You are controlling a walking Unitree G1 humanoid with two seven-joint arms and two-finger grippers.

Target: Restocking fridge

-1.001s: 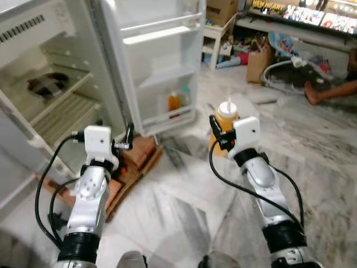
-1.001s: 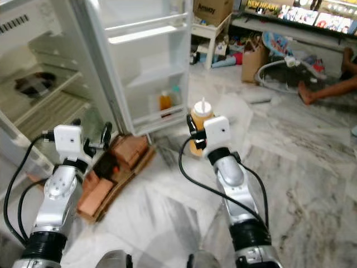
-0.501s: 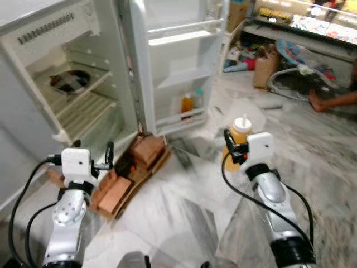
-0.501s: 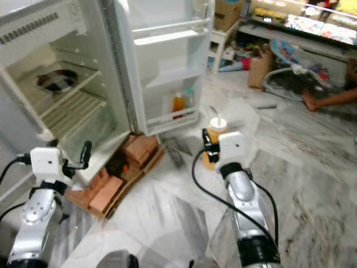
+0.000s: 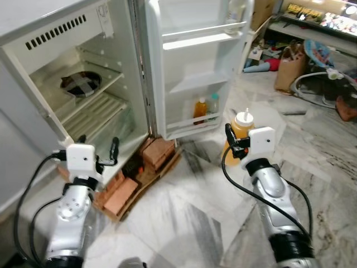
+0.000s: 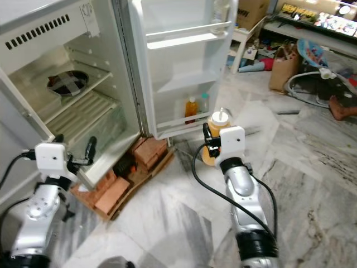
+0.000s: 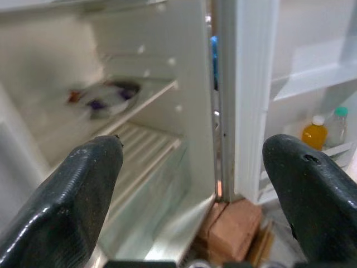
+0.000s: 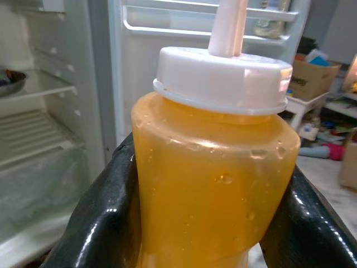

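My right gripper (image 5: 233, 140) is shut on an orange squeeze bottle (image 5: 239, 132) with a white cap and nozzle, held upright above the marble floor in front of the open fridge door (image 5: 195, 61). In the right wrist view the squeeze bottle (image 8: 215, 178) sits between both black fingers (image 8: 100, 223). My left gripper (image 5: 98, 152) stands open and holds nothing, raised before the fridge's lower compartment (image 5: 95, 111). A bowl (image 5: 80, 84) rests on the upper shelf. An orange bottle (image 5: 200, 110) and a clear bottle (image 5: 212, 105) stand in the lower door rack.
The fridge stands on bricks (image 5: 136, 178) laid on the floor. Behind, to the right, are a paper bag (image 5: 288, 70), a baby bouncer (image 5: 321, 84), a cardboard box (image 6: 251, 14) and a low shelf. Open marble floor (image 5: 184, 223) lies in front of me.
The view has shifted so the fridge sits closer and more central. My right gripper still carries the squeeze bottle, now nearer the door. The left gripper has stayed open.
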